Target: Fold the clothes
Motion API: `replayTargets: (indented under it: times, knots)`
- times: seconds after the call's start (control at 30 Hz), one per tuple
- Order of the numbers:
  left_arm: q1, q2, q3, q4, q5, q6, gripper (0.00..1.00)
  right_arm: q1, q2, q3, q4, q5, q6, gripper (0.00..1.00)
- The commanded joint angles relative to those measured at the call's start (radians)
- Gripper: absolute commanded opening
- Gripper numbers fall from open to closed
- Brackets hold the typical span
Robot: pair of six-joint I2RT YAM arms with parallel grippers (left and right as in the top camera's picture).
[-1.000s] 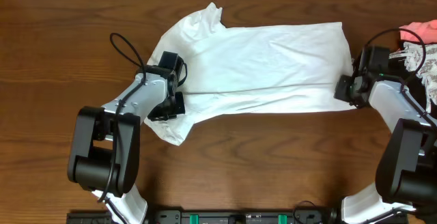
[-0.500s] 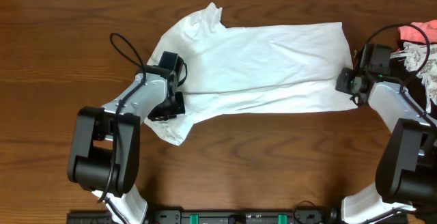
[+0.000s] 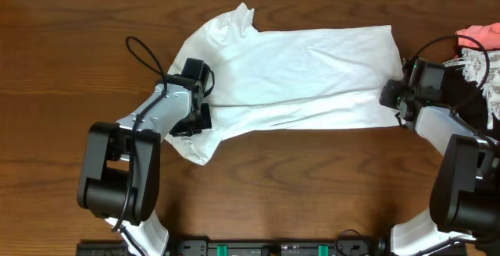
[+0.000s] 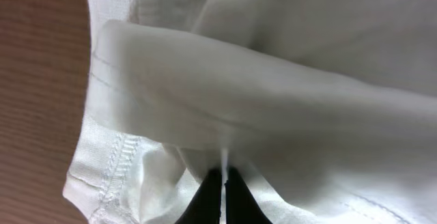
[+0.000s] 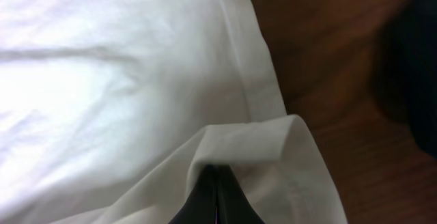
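Shirt first: a plain white T-shirt (image 3: pixel 305 65) lies stretched sideways on the brown wooden table (image 3: pixel 62 45), from the centre up toward 12 o'clock, with its long axis running 9 to 3. The cloth is thin, soft and lightly rumpled. One sleeve bunches into a peak at the shirt's 11 o'clock corner. The other droops off its 7 o'clock corner, and the straight hem closes the 3 o'clock end. A long crease runs the length of the body close to the 6 o'clock edge, where a strip of cloth looks doubled over.

Over to the left gripper (image 3: pixel 190 125), sitting at the shirt's 9 o'clock end beside the lower sleeve. Its wrist camera shows the black fingertips (image 4: pixel 208 200) pressed together with a raised ridge of white cloth nipped between them. A double row of stitching shows on the sleeve hem at 8 o'clock of the tips.

The right gripper (image 3: pixel 388 96) is at the 3 o'clock end, on the hem. Its wrist view shows the jaws clamped tight on a fold of hem, the stitched edge curling over the tips.

At the table's 3 o'clock edge, apart from the shirt, lie a pink cloth (image 3: pixel 478 36) and a lacy white cloth (image 3: pixel 473 65). A black cable (image 3: pixel 144 57) loops out from the left arm toward 10 o'clock.
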Motion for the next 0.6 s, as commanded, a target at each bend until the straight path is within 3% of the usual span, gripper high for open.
replayTargets:
  times: [0.0, 0.27, 0.43, 0.5, 0.57]
  knots:
    - [0.003, 0.016, 0.010, 0.017, -0.031, 0.030, 0.06, 0.007, 0.003, -0.017, 0.022, -0.029, 0.010, 0.01]
    - [0.003, 0.009, 0.064, 0.020, -0.031, 0.039, 0.06, 0.007, 0.003, -0.022, 0.085, -0.029, 0.010, 0.02]
    - [0.005, 0.009, 0.111, 0.018, -0.032, 0.076, 0.07, 0.007, 0.003, -0.022, 0.128, -0.029, 0.010, 0.12]
    - [0.009, 0.005, 0.135, 0.017, -0.031, 0.075, 0.07, 0.007, 0.003, -0.022, 0.158, -0.046, 0.010, 0.22]
    - [0.013, -0.009, 0.161, 0.014, -0.031, 0.075, 0.07, 0.007, 0.003, -0.021, 0.199, -0.092, -0.002, 0.45]
